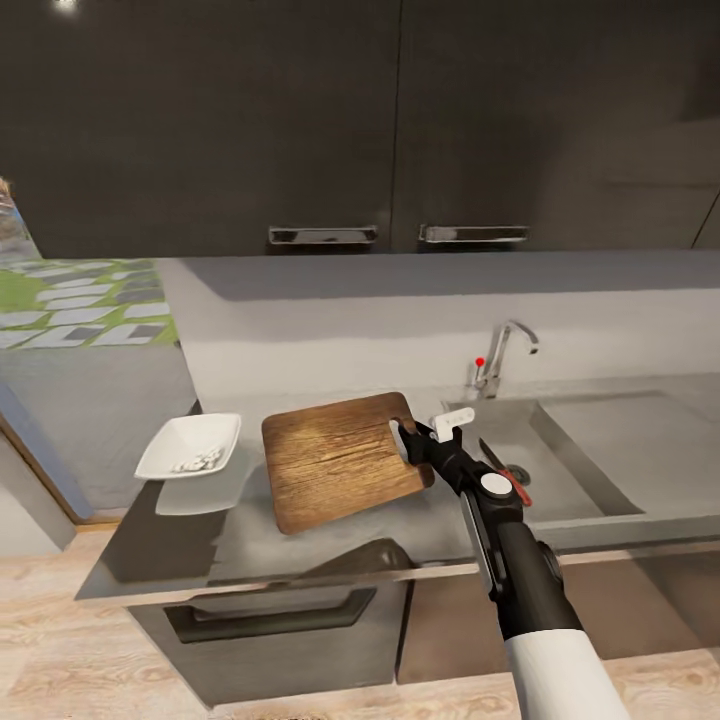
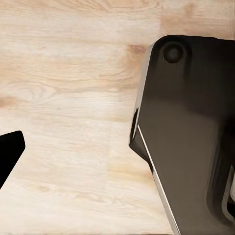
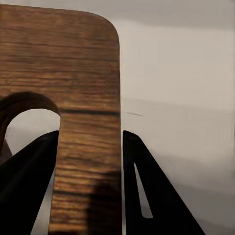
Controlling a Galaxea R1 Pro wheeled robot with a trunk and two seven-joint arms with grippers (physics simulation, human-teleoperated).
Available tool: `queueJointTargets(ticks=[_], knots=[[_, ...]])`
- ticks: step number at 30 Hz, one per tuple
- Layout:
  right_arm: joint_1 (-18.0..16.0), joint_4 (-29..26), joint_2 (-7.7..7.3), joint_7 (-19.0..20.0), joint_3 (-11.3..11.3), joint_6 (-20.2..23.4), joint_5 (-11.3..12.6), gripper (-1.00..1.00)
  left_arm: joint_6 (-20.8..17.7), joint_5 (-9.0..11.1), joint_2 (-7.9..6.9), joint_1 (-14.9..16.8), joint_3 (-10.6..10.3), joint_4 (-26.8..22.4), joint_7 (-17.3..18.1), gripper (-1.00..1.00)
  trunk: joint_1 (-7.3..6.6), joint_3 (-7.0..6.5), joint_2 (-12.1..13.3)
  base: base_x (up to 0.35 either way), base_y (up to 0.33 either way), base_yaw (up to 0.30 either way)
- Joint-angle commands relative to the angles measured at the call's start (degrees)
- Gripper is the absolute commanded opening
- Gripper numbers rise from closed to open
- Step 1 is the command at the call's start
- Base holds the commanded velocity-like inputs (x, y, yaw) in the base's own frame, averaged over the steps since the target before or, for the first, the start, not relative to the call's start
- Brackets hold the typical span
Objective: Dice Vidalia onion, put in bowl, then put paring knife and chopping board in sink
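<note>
- Head view: the chopping board [image 1: 338, 460] sits tilted above the countertop [image 1: 300, 555], its handle-slot end nearest the sink [image 1: 570, 450].
- The right gripper [image 1: 408, 437] pinches that slot end, one finger through the oval slot; the board's sink-side edge looks raised off the worktop, though I cannot tell whether its far end touches.
- On the side of the board away from the sink stands the white bowl [image 1: 190, 445], apart from the board, with pale diced onion [image 1: 198, 461] inside.
- The paring knife [image 1: 503, 470] lies in the sink basin near the drain, partly hidden behind the right arm; the chrome tap [image 1: 503, 355] rises at the sink's back edge.
- Dark cabinets [image 1: 330, 120] hang over the sink.
- Left wrist view: light wood floor [image 2: 68, 98] and a dark glossy part of my own body; a black finger tip [image 2: 9, 152] shows, and I cannot tell how the left jaws stand.
- Right wrist view: both black fingers [image 3: 147, 191] flank the board's strip beside the slot, pressed on it, with grey countertop beyond.
</note>
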State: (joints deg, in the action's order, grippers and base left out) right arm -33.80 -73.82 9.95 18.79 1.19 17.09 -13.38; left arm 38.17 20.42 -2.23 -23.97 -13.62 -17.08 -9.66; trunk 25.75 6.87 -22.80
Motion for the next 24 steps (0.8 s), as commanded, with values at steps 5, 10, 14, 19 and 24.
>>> queueJointTargets(ticks=[5,10,14,19,24], knots=[[-0.04,0.17,0.04,0.05,0.3,0.27,-0.66,-1.0,0.06,0.23,-0.06,-0.02,-0.5,-0.15,-0.45,1.0,0.04,0.11,-0.12,0.0,-0.245,0.279],[-0.04,1.03,0.04,-18.95,0.81,3.06,1.31,-1.0,0.06,0.23,-0.06,-0.02,-0.51,-0.15,-0.45,1.0,0.04,0.11,-0.12,0.0,-0.244,0.105],[-0.04,1.06,0.04,-31.94,0.83,3.64,9.39,-1.0,0.06,0.23,-0.06,-0.02,-0.51,-0.15,-0.45,1.0,0.04,0.11,-0.12,0.0,-0.244,0.009],[-0.04,1.05,0.04,-45.43,0.83,3.73,13.37,-1.0,0.08,0.23,-0.06,-0.02,-0.53,-0.15,-0.45,1.0,0.04,0.11,-0.12,0.0,-0.224,0.001],[-0.05,1.05,0.04,-59.32,0.83,4.0,15.4,-1.0,0.23,0.23,-0.06,-0.02,-0.53,-0.23,-0.45,1.0,0.04,0.11,-0.12,0.0,-0.056,0.0]])
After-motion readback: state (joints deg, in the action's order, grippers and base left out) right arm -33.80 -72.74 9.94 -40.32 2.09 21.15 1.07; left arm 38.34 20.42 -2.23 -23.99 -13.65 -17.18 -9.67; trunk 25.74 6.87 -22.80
